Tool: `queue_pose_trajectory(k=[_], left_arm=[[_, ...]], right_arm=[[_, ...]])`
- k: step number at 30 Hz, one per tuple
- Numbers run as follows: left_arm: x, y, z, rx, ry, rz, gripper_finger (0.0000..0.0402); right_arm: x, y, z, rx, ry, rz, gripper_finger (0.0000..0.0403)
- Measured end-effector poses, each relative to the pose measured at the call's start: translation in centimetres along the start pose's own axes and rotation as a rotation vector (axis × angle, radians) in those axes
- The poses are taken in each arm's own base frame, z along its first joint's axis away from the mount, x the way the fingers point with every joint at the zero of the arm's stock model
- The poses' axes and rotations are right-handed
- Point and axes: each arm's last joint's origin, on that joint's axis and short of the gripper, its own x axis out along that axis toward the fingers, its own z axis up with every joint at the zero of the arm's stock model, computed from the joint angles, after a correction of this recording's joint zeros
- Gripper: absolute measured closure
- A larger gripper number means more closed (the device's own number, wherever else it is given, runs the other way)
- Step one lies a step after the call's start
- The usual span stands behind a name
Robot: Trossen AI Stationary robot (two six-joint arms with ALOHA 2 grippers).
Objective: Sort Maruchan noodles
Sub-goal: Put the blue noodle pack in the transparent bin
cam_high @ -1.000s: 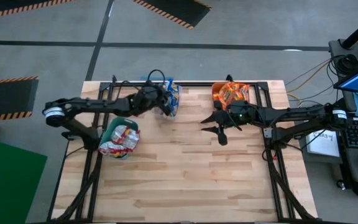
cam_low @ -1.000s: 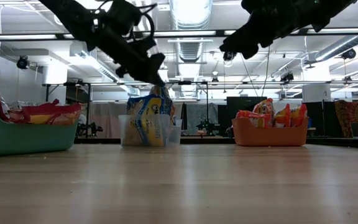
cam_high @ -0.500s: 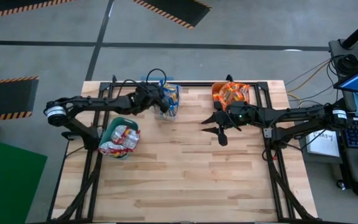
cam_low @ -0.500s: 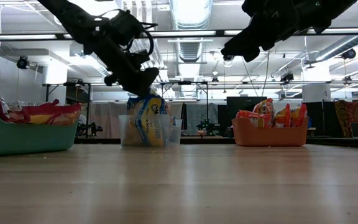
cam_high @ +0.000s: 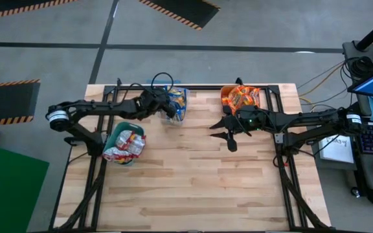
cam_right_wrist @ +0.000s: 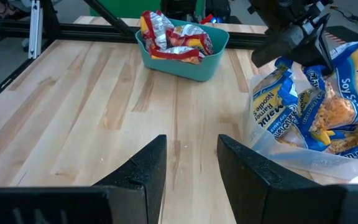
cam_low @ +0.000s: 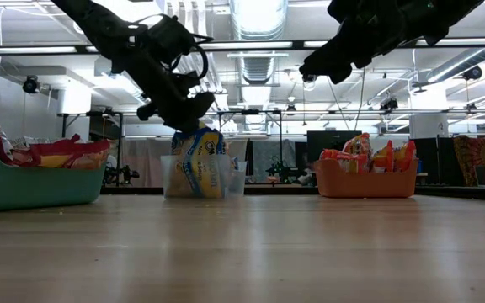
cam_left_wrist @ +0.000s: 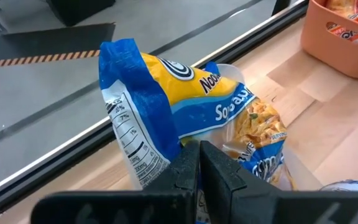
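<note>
Left pincer (cam_high: 168, 107) has moved down to the clear bin (cam_high: 177, 116), clenched and empty, blue-and-yellow packets (cam_left_wrist: 185, 106) binned; right pincer (cam_high: 224, 130) hovers released beside the orange bin (cam_high: 226, 96), counter otherwise bare, so sorting looks finished.

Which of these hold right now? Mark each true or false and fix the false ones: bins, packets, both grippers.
1. The blue-and-yellow packets sit in the clear bin. True.
2. The left gripper is wide open over the teal bin. False: it is shut, beside a blue-and-yellow packet at the clear bin.
3. The orange bin holds orange-red packets. True.
4. The right gripper grips a packet. False: it is open with nothing between its fingers, above bare table.
5. The teal bin is empty. False: red-and-white packets lie in it.
</note>
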Motion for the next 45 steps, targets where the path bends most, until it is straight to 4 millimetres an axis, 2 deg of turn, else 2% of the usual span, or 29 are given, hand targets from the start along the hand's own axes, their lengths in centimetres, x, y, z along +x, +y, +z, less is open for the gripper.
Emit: queue_pose_trajectory(k=[6,14,19,22,32,35,38,45], left_arm=[[0.1,-0.2,-0.1,-0.032,0.001,-0.006,0.0402],[2.1,-1.3,-1.7,-0.02,0.039,-0.001,0.0402],[2.6,-1.5,-2.0,-0.019,0.051,0.002,0.0402],[2.0,-1.4,-1.6,-0.014,0.036,-0.007,0.0402],[-2.2,-0.1,1.8,0.033,-0.119,-0.046,0.0402],[-2.5,0.3,2.1,0.055,-0.147,0.024,0.0402],[-2.1,0.7,2.1,0.06,-0.156,0.122,0.0402],[0.8,0.3,0.5,0.072,-0.084,0.153,0.0402]], right_arm=[[0.0,0.0,0.0,-0.001,0.001,0.0,0.0271],[0.0,0.0,-0.1,0.001,0.005,0.0,0.0271],[0.0,0.0,-0.2,0.0,0.009,0.0,0.0271],[0.0,0.0,-0.3,-0.005,0.009,0.0,0.0271],[0.1,0.0,-0.5,-0.007,0.015,-0.007,0.0271],[0.1,0.0,-0.4,-0.007,0.013,-0.008,0.0271],[0.1,0.0,-0.4,-0.007,0.012,-0.008,0.0271],[0.1,0.0,-0.4,-0.007,0.013,-0.008,0.0271]])
